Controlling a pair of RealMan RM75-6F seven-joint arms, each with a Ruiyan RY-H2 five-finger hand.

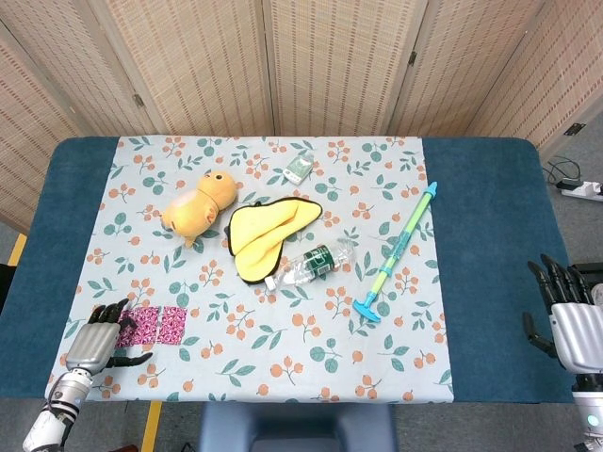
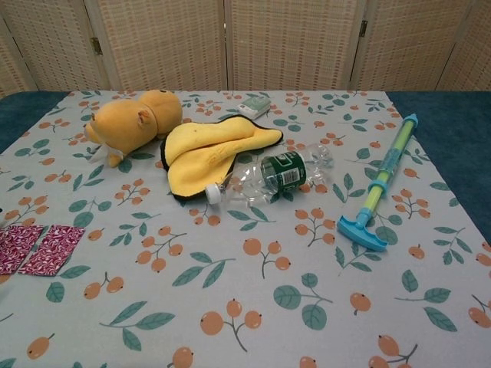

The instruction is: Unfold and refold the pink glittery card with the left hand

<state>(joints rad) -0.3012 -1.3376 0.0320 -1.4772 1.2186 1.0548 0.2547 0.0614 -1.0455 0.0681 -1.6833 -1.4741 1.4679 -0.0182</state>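
The pink glittery card (image 1: 156, 325) lies unfolded and flat near the table's front left corner; the chest view shows it (image 2: 42, 248) at the left edge. My left hand (image 1: 91, 345) is down at the card's left end with its fingers spread, holding nothing. Whether the fingertips touch the card I cannot tell. My right hand (image 1: 565, 323) stays off the table's right edge, fingers spread and empty. Neither hand appears in the chest view.
A yellow plush toy (image 1: 196, 202), a yellow cloth (image 1: 266, 229), a clear bottle with a green label (image 1: 311, 263), a blue-green water squirter (image 1: 399, 250) and a small box (image 1: 299, 169) lie on the floral tablecloth (image 1: 283, 358). Blue table margins run down both sides.
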